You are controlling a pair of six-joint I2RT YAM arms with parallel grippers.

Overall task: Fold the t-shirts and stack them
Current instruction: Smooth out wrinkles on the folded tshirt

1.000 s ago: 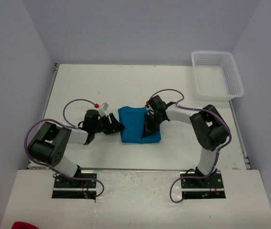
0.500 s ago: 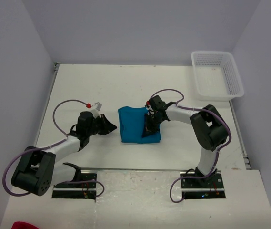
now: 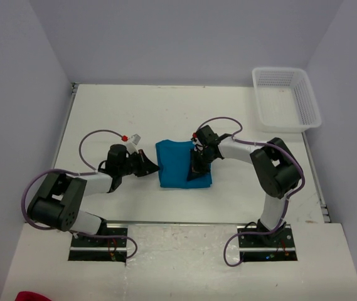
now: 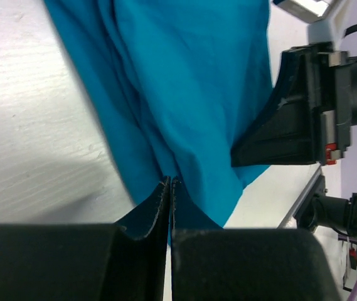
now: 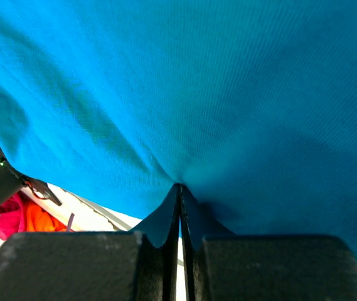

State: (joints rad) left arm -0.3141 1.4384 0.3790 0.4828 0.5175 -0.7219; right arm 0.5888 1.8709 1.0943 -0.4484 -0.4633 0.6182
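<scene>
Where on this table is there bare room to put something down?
The broad far stretch of the table, between the t-shirt and the back wall, left of the basket. Crowded: the middle, where the left gripper and right gripper meet the t-shirt.

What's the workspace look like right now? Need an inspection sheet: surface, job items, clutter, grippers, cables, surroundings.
Surface: white table, no marks seen.
Job's things: one teal-blue t-shirt, folded to a small rectangle mid-table; no others seen.
Clutter: white basket at the far right corner; red item at the near left edge of the overhead view.
Grippers: left gripper fingers shut at the shirt's left edge, hold unclear; right gripper fingers shut, cloth puckered at the tips, seemingly pinched.
Cables: purple cables loop over both arms, none lying on the shirt.
Surroundings: plain pale walls.
</scene>
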